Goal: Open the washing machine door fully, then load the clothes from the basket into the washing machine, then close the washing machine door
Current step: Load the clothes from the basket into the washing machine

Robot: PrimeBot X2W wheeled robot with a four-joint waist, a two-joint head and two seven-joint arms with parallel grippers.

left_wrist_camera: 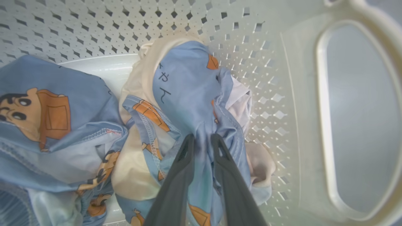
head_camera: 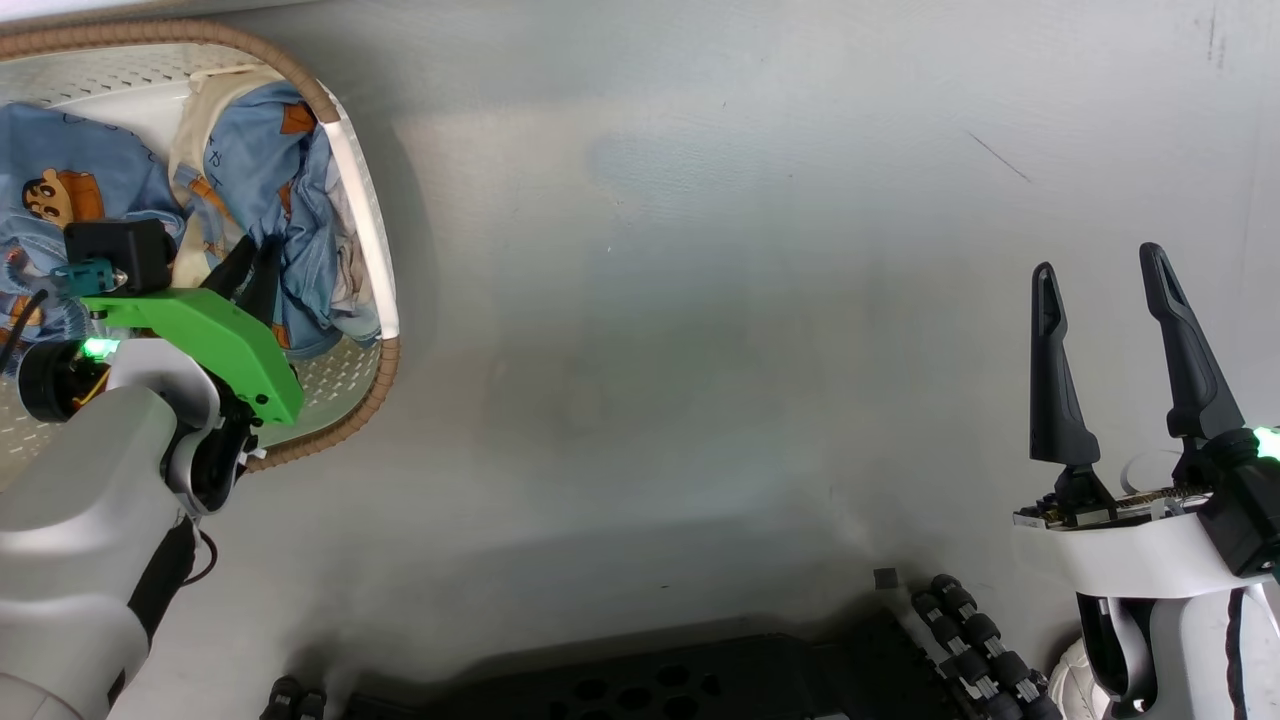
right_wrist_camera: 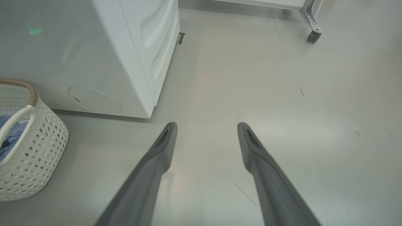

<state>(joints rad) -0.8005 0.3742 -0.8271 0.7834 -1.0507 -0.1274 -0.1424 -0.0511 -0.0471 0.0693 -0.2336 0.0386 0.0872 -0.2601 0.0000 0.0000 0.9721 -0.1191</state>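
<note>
Left end effector [left_wrist_camera: 202,139] pinched nearly shut on a raised fold of clothes [left_wrist_camera: 185,78], heaped in the basket [left_wrist_camera: 238,31]. Soft, light, limp; best gripped at bunched folds. Right end effector [right_wrist_camera: 207,128] wide open, empty.

Head view looks down on floor [head_camera: 700,300], basket [head_camera: 362,230] upper left. Left wrist view sits close inside basket; right wrist view shares it, lower left.
</note>
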